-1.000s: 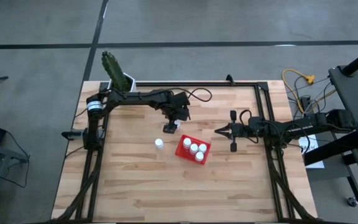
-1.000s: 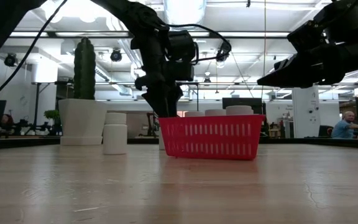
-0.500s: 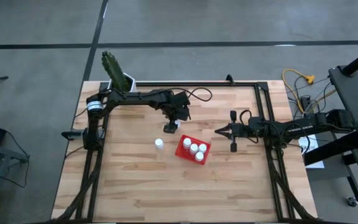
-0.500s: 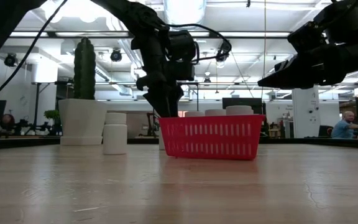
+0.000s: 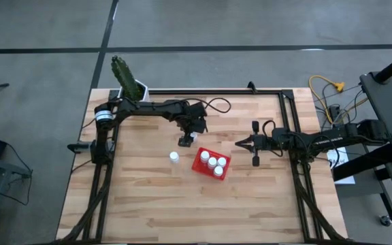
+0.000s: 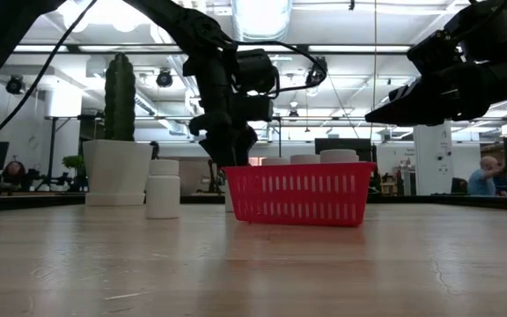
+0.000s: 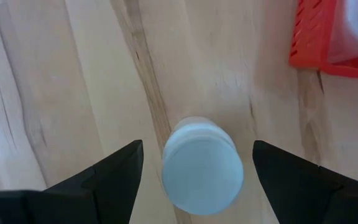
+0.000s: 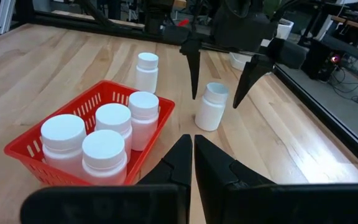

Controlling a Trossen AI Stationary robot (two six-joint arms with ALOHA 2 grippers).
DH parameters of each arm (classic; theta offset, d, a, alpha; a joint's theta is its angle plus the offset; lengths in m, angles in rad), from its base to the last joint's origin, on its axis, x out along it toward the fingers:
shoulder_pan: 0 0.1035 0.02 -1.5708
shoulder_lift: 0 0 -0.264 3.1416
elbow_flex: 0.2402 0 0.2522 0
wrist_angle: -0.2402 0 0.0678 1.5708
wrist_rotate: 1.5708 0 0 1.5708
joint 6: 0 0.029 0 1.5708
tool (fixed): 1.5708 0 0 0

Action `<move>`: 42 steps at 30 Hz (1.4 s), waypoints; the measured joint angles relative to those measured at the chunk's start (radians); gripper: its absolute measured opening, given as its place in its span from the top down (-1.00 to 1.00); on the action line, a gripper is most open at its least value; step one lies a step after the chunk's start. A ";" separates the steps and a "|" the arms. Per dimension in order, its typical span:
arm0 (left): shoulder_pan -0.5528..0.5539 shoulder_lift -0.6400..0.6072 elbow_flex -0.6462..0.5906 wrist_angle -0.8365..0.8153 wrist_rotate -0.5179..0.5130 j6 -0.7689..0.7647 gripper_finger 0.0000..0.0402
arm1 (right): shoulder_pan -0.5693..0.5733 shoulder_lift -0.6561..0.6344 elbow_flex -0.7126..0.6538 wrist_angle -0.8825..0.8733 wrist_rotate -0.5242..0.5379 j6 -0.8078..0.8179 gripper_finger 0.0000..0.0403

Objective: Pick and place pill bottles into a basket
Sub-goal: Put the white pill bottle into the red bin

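The red basket (image 5: 203, 163) stands near the table's middle with several white pill bottles (image 5: 213, 162) upright in it. Two more bottles stand upright on the wood: one (image 5: 184, 141) just beyond the basket's far-left corner, one (image 5: 174, 156) to its left. My left gripper (image 7: 197, 148) is open and points down over the first bottle (image 7: 202, 167), one finger on each side of its cap without touching; the right wrist view shows this too (image 8: 211, 107). My right gripper (image 5: 240, 143) is shut and empty, hovering to the right of the basket (image 8: 89, 134).
A white pot with a green cactus (image 5: 129, 83) stands at the table's far left corner, behind the left arm. A black frame rail (image 5: 209, 90) runs along the table's far and side edges. Bare wood lies toward the near edge (image 5: 196, 211).
My left gripper has shifted slightly over the bottle beside the basket, its wrist tipping a little. The bottles, the basket and my right arm have stayed where they were.
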 joint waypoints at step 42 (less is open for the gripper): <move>-0.040 -0.008 0.386 -0.417 0.092 0.003 0.29 | 0.000 0.000 0.000 0.001 0.001 -0.008 0.96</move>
